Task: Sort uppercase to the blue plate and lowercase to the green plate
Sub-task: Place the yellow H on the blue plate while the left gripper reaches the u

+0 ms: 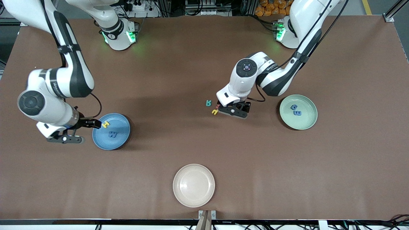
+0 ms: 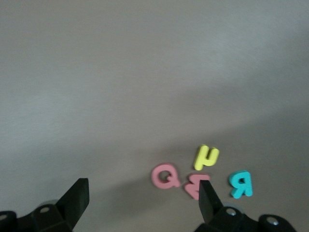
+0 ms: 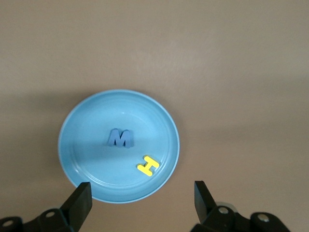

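The right tool [image 1: 91, 123] hangs open over the edge of the blue plate [image 1: 123, 138], where the yellow H [image 1: 105, 124] and blue M [image 1: 112, 134] lie. The left tool [image 1: 220, 108] hangs open over the surface just beside the red Q [image 2: 165, 176], red m [image 2: 195, 183], yellow h [image 1: 215, 111] and teal R [image 1: 208, 103]. The green plate [image 1: 308, 123], toward the left arm's end, holds the blue g [image 1: 293, 107] and blue m [image 1: 297, 113].

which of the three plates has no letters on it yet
The cream-white plate, nearest the front camera, is bare. The blue plate holds a yellow H and blue M; the green plate holds two blue letters.
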Robot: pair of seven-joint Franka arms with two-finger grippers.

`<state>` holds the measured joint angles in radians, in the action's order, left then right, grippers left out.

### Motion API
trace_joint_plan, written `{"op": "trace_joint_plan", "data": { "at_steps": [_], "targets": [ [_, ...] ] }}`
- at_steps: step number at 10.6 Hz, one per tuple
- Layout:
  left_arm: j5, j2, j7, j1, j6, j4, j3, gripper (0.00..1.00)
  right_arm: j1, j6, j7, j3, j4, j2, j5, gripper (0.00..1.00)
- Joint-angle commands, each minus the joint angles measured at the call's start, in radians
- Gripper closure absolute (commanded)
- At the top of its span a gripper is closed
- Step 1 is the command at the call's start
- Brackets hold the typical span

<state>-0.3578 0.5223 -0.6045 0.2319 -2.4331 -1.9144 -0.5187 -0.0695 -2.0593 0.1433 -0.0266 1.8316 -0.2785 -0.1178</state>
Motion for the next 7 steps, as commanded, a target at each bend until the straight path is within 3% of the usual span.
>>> {"op": "trace_joint_plan", "data": {
  "at_steps": [1, 3, 4, 6, 7],
  "targets": [
    [-0.043, 0.062, -0.008, 0.038, -0.039, 0.041, -0.004, 0.00, 0.016, 0.016, -0.008, 0.007, 0.005, 0.077, 0.017, 0.06],
    [-0.082, 0.108, -0.006, 0.069, -0.076, 0.061, -0.004, 0.00, 0.016, 0.022, -0.010, 0.011, 0.003, 0.119, 0.045, 0.06],
    [-0.117, 0.128, -0.003, 0.070, -0.078, 0.078, -0.004, 0.00, 0.017, 0.022, -0.014, 0.010, -0.002, 0.145, 0.123, 0.06],
    [-0.150, 0.154, 0.005, 0.076, -0.078, 0.090, -0.004, 0.01, 0.025, 0.059, -0.016, 0.010, -0.015, 0.179, 0.167, 0.05],
    [-0.153, 0.156, 0.015, 0.078, -0.078, 0.090, -0.003, 0.10, 0.025, 0.083, -0.017, 0.010, -0.026, 0.188, 0.167, 0.05]
  ]
}}
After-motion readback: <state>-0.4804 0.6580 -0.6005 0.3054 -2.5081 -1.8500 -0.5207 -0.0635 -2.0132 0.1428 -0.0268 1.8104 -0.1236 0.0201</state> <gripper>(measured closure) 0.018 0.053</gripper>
